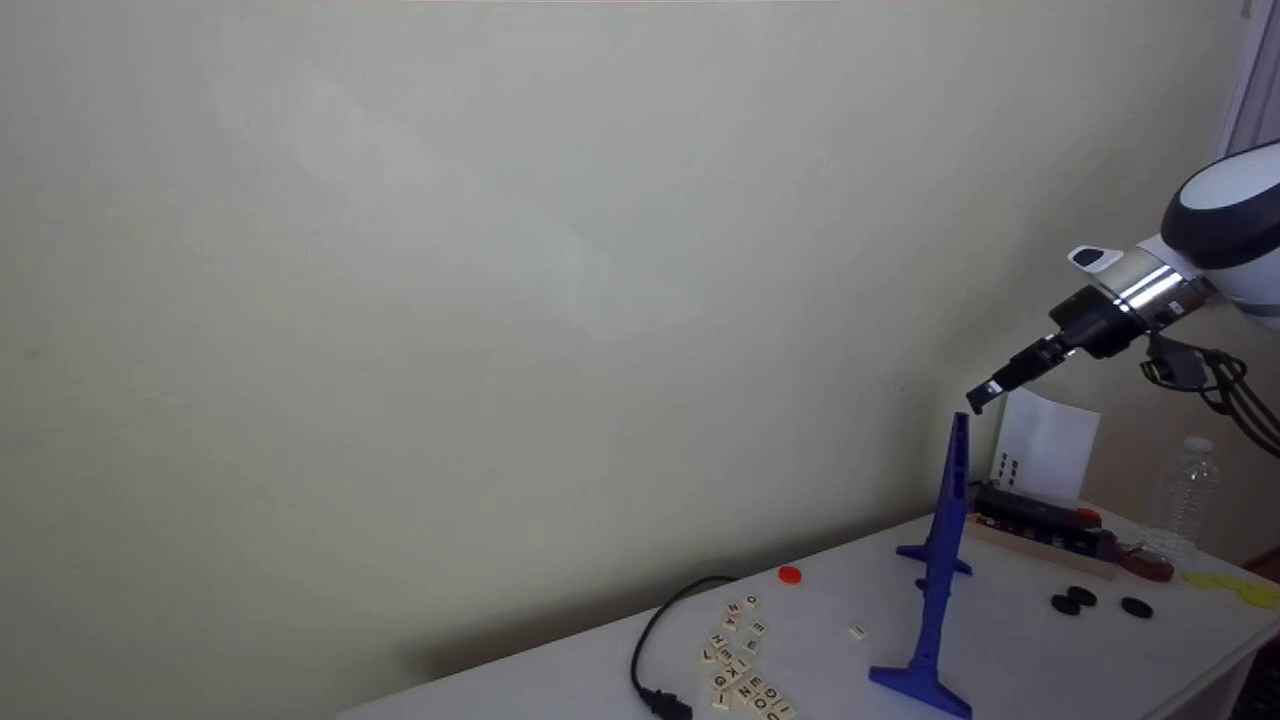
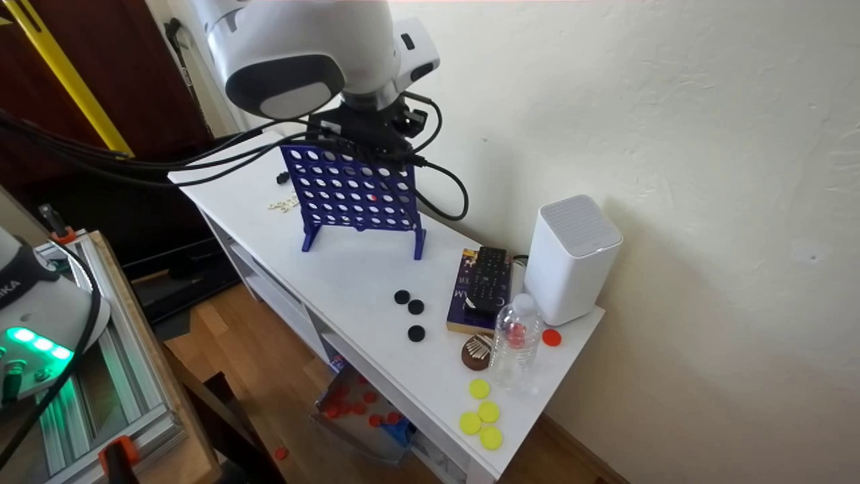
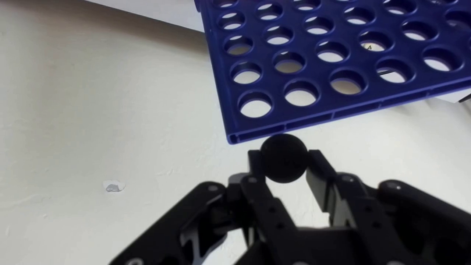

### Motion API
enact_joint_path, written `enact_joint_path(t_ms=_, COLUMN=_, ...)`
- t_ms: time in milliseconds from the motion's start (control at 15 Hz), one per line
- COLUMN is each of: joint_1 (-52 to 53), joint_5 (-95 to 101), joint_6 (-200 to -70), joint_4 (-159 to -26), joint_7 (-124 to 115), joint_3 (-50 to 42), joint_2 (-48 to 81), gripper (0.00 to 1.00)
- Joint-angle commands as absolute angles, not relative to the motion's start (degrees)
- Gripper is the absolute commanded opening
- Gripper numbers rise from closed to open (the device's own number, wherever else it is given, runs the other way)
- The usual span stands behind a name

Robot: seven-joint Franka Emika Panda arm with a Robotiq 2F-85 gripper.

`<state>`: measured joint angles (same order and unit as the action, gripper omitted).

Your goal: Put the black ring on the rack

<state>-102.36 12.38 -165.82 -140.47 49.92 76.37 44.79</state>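
The rack is a blue upright grid of round holes on two feet. It shows edge-on in an exterior view [image 1: 938, 590], face-on in an exterior view [image 2: 363, 189], and from above in the wrist view [image 3: 317, 72], with open slots along its top edge. My gripper [image 3: 287, 162] is shut on a black ring [image 3: 283, 158], which looks like a solid disc, held flat-side to the camera between the fingertips. The ring is at the rack's top edge near one end corner; I cannot tell whether they touch. In an exterior view the gripper [image 1: 983, 397] is just above the rack's top.
Several black discs [image 2: 416, 306] lie on the white table [image 2: 349, 275]. A book with a remote [image 2: 490, 279], a clear bottle [image 2: 516, 349], a white box [image 2: 571, 269] and yellow discs [image 2: 489, 411] stand nearby. Letter tiles [image 1: 738, 665] and a black cord [image 1: 640, 640] lie beyond the rack.
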Motion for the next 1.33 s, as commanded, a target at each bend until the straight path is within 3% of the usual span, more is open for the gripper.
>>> enact_joint_path(t_ms=0, joint_1=-102.68, joint_5=13.04, joint_6=-166.43, joint_4=-140.34, joint_7=50.42, joint_3=76.30, joint_2=45.81, gripper=0.10)
enact_joint_path(t_ms=1267, joint_1=-100.84, joint_5=13.39, joint_6=-166.16, joint_4=-138.30, joint_7=56.81, joint_3=74.83, joint_2=50.43, gripper=0.10)
